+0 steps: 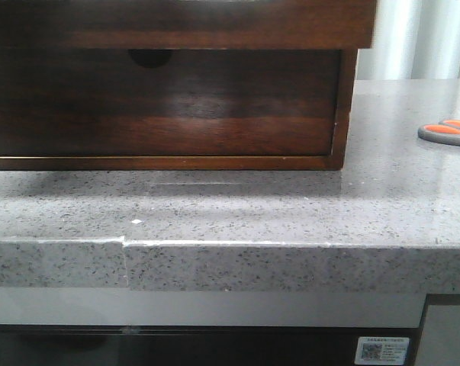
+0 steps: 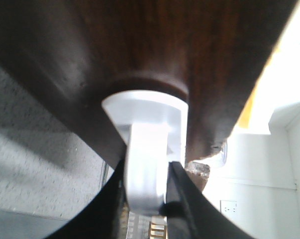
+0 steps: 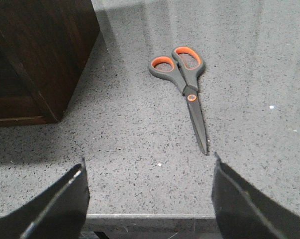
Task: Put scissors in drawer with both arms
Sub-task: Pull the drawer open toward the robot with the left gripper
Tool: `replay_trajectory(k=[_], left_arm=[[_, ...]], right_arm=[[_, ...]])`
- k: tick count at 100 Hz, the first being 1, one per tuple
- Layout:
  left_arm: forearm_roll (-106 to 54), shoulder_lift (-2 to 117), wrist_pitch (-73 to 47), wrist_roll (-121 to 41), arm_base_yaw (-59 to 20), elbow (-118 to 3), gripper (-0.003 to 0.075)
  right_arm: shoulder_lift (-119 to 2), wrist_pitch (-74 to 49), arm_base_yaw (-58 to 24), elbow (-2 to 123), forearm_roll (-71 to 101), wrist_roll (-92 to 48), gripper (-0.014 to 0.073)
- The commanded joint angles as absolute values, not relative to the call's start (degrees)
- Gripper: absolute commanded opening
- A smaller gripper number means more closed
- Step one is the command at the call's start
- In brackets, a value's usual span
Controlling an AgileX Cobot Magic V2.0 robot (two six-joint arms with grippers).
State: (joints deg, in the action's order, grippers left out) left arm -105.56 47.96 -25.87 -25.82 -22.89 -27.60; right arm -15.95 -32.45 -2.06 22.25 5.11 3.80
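The scissors (image 3: 187,79) lie flat on the grey stone counter, handles with orange-lined loops away from my right gripper and blades pointing toward it. Their handles also show at the right edge of the front view (image 1: 447,132). My right gripper (image 3: 149,162) is open and empty, above the counter's front edge, short of the blade tip. My left gripper (image 2: 148,164) is shut on the white handle piece (image 2: 145,107) of the dark brown drawer (image 2: 154,45). The drawer front (image 1: 176,23) fills the top of the front view. Neither gripper shows in the front view.
The wooden cabinet (image 1: 168,114) stands on the counter (image 1: 237,206) at the left, and its lower front has a small half-round notch (image 1: 151,56). The cabinet's corner (image 3: 50,55) is left of the scissors. The counter's front edge (image 1: 230,244) runs across.
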Motion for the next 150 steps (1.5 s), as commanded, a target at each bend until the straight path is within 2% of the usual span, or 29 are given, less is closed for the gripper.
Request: replay_trajectory(k=[1,12,19,26,31,38,43,46,56,77,93,94,99,100,102,125,150], left_arm=[[-106.70,44.00,-24.18,-30.42,-25.41,-28.09,-0.0018],[-106.70,42.66,-23.25,-30.42,-25.85,-27.85,-0.0006],[-106.59,42.66,-23.98,-30.42,-25.85,-27.85,0.0071],[-106.18,42.66,-24.64,-30.42,-25.85,-27.85,0.0231],[-105.91,42.66,-24.84,-30.42,-25.85,-27.85,0.0396],[-104.71,42.63,-25.14,-30.65,-25.85,-27.85,0.0576],[-104.58,42.06,-25.03,-33.85,-25.85,-27.85,0.0648],[-104.58,41.51,-24.77,-36.39,-25.85,-27.85,0.0660],[-103.11,37.59,-21.77,-40.98,-25.85,-27.85,0.0620],[-86.08,26.74,-17.73,-40.99,-25.85,-27.85,0.0423],[-73.33,20.71,-17.83,-40.99,-25.85,-27.85,0.0181],[-72.77,20.32,-17.83,-40.99,-25.85,-27.85,0.0139],[-68.71,19.16,-18.34,-40.99,-25.85,-27.85,0.0035],[-67.55,19.03,-18.41,-40.99,-25.85,-27.85,0.0035],[-65.79,18.67,-18.76,-40.99,-25.85,-27.85,-0.0023],[-54.43,18.10,-23.14,-40.99,-25.85,-27.85,-0.0019],[-54.03,18.10,-23.87,-40.99,-25.85,-27.85,-0.0019]], right_arm=[[-17.01,-27.87,-1.77,23.82,4.49,3.42,0.0482],[-17.01,-27.87,-1.77,23.82,4.49,3.42,0.0482],[-17.01,-27.87,-1.77,23.82,4.49,3.42,0.0482],[-17.01,-27.87,-1.77,23.82,4.49,3.42,0.0482],[-17.01,-27.87,-1.77,23.82,4.49,3.42,0.0482],[-17.01,-27.87,-1.77,23.82,4.49,3.42,0.0482],[-17.01,-27.87,-1.77,23.82,4.49,3.42,0.0482],[-17.01,-27.87,-1.77,23.82,4.49,3.42,0.0482],[-17.01,-28.03,-1.77,23.95,4.49,3.42,0.0482],[-17.01,-29.82,-1.77,26.47,4.49,3.42,0.0482],[-17.95,-30.78,-1.77,30.81,4.38,3.42,0.0482],[-18.14,-30.96,-1.77,31.02,4.44,3.42,0.0482],[-20.25,-32.48,-1.77,32.51,4.34,3.42,0.0482],[-20.59,-33.08,-1.77,32.93,4.20,3.42,0.0482],[-21.73,-34.06,-1.77,33.62,4.07,3.42,0.0482],[-39.38,-43.27,-1.77,42.21,0.00,3.42,0.0482],[-59.35,-42.28,-1.77,52.91,-3.29,3.32,0.0482]])
